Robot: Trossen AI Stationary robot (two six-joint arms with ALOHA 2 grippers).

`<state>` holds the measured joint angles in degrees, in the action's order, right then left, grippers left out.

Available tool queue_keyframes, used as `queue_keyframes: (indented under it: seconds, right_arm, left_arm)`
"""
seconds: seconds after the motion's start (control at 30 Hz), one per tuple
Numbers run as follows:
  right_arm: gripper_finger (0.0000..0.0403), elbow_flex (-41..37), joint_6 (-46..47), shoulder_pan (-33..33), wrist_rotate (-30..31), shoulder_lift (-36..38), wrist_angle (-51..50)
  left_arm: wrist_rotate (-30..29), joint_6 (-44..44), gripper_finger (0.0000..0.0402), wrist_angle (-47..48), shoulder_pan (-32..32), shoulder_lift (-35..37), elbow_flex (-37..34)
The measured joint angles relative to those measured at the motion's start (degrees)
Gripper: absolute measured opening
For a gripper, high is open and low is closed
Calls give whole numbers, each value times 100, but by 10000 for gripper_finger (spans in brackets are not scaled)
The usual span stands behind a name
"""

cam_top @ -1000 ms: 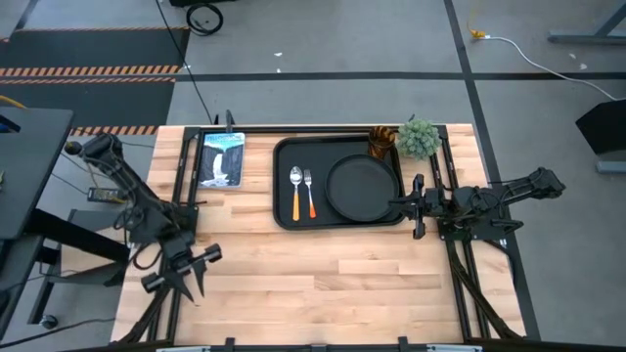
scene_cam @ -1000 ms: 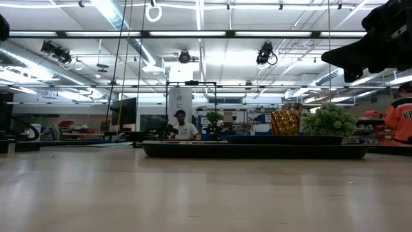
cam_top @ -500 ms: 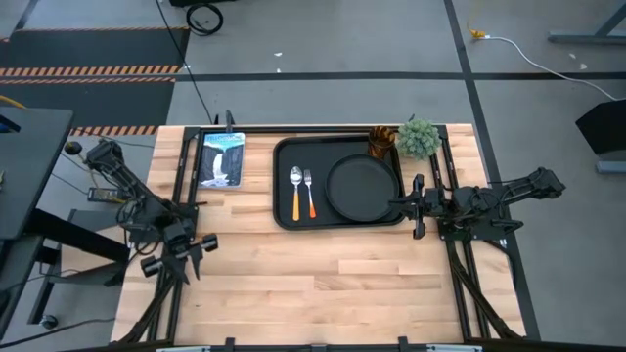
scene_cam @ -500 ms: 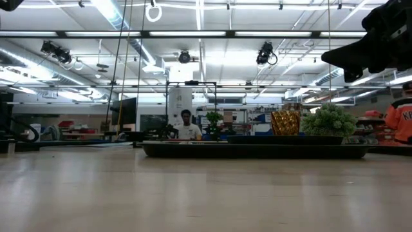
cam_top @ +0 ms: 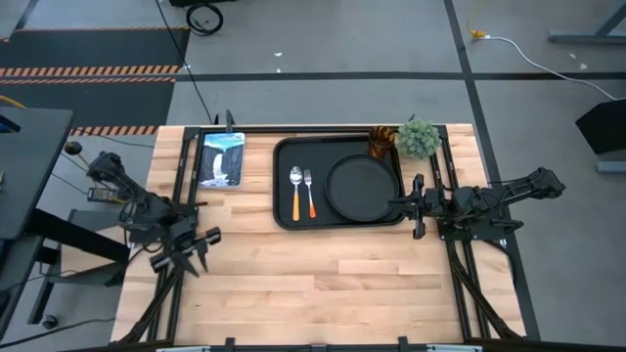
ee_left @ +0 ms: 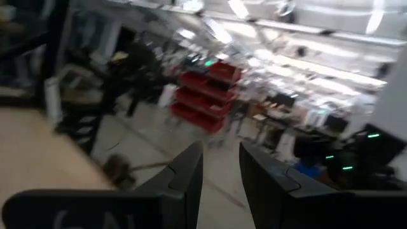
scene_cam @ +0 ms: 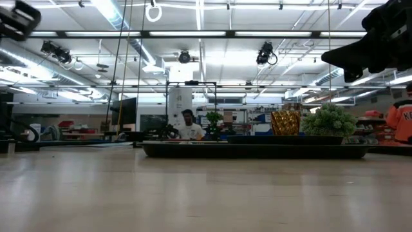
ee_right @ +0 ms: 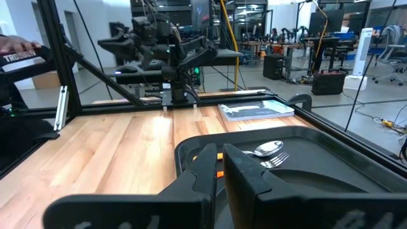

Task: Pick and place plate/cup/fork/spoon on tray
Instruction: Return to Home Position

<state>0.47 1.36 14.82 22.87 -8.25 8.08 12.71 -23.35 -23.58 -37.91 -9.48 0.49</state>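
Tray (cam_top: 284, 181): black, rectangular, long axis across the table; its right short edge lies just beside the right gripper (cam_top: 415, 206), well apart from the left gripper (cam_top: 194, 249).

Plate (cam_top: 363, 188): round, black, flat in the tray's right half, the nearest item to the right gripper.

Fork (cam_top: 309, 195): on the tray just left of the plate, long axis front to back, tines toward the far edge, red-orange handle toward the near edge.

Spoon (cam_top: 295, 193): just beside the fork on its far side from the right gripper, parallel to it, bowl toward the far edge, yellow-orange handle nearer.

Cup (cam_top: 380, 143): amber, upright in the tray's far right corner, beside a green plant (cam_top: 419, 138).

Right gripper: at the tray's right edge, pointing toward it, fingers nearly together, gripping nothing.

Left gripper: over the table's left front, fingers a narrow gap apart, empty
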Motion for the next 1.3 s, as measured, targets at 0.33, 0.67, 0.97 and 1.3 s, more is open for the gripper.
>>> queue_keyframes:
  seconds: [0.33, 0.67, 0.97, 1.3]
  right_arm:
    - [34, 0, 0, -1, 0, 2, 0]
    - [34, 2, 0, -1, 0, 2, 69]
    - [34, 4, -1, 1, -2, 2, 89]
    - [34, 4, -2, 0, -2, 2, 92]
  left_arm:
    - [-44, 120, 110, 1952, 945, 950, 0]
    - [-105, 1887, 110, 2049, 1281, 945, 0]
    - [-102, 2669, 110, 1696, 1693, 919, -9]
    - [-103, 2662, 110, 1672, 1718, 914, -9]
